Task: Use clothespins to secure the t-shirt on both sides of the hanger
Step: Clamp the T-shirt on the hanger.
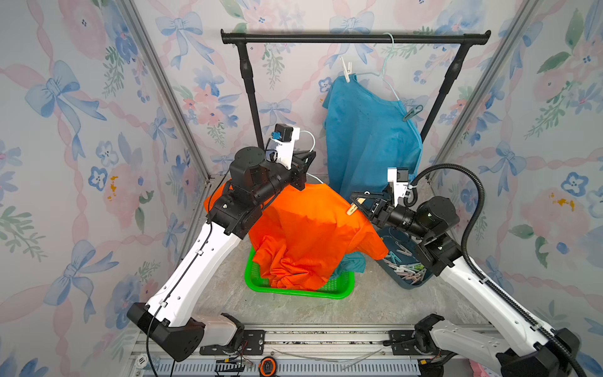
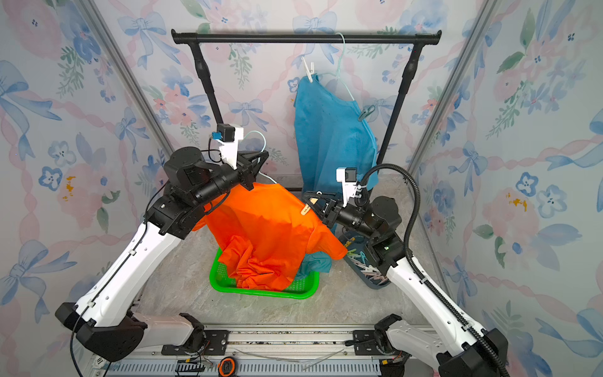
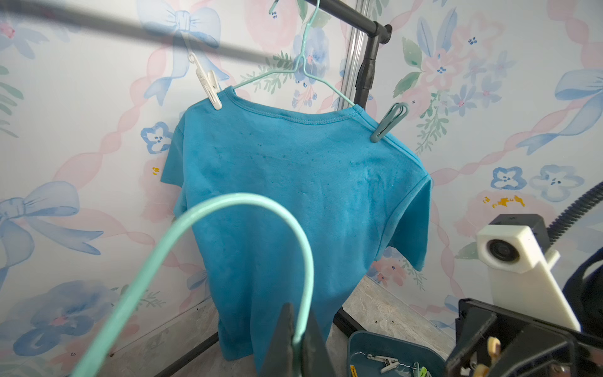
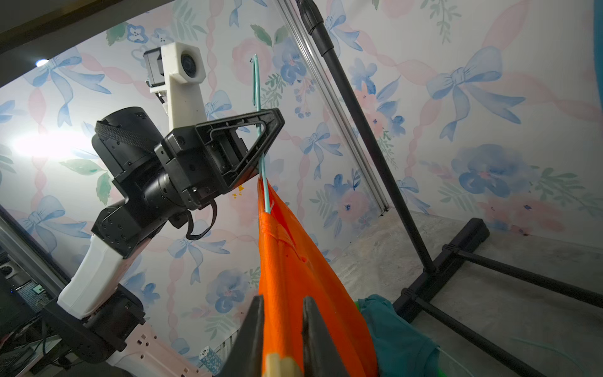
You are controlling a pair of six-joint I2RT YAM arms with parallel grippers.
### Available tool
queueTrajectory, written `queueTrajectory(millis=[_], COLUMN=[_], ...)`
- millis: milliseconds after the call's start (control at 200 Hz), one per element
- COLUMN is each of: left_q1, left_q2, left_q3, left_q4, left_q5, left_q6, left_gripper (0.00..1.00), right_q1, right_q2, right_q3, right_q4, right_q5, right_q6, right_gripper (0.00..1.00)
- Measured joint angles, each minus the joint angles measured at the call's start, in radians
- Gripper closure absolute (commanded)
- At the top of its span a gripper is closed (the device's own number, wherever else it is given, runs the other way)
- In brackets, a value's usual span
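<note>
No legible text, label or number anywhere.

Both top views are bright, with soft, even light. The orange shirt (image 1: pixel 310 228) almost glows, and shadows on the tabletop (image 1: pixel 228 293) are faint. Straight lines bend near the edges. In the left wrist view the close hook (image 3: pixel 241 196) and the rail (image 3: pixel 130 31) are blurry. The right wrist view is dimmer, with a white glare spot on the wall (image 4: pixel 49 145) and a dark arm (image 4: pixel 146 182).
</note>
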Motion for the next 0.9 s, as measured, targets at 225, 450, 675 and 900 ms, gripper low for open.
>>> queueTrajectory(millis=[225,450,675,900], left_q1=[0.004,0.003,0.001,0.001], left_q2=[0.000,0.000,-0.005,-0.005], left_q3=[0.002,-0.002,-0.023,-0.032], left_q4=[0.000,0.020,0.062,0.061], left_q5=[0.004,-0.001,-0.001,-0.013], left_q6=[0.000,0.003,0.003,0.004], left_gripper=[1.00,1.00,1.00,1.00], right_q1=[-0.007,-0.008,-0.008,-0.005], right_q2=[-0.022,0.023,0.119,0.188], right_q3=[-0.007,0.104,0.207,0.234], right_q4=[-0.018,-0.101,-0.113,-0.092], right_q5=[0.003,-0.002,-0.026,-0.033], right_q6=[-0.006,-0.049,-0.056,-0.051], right_gripper=[0.88,0.84,0.85,0.85])
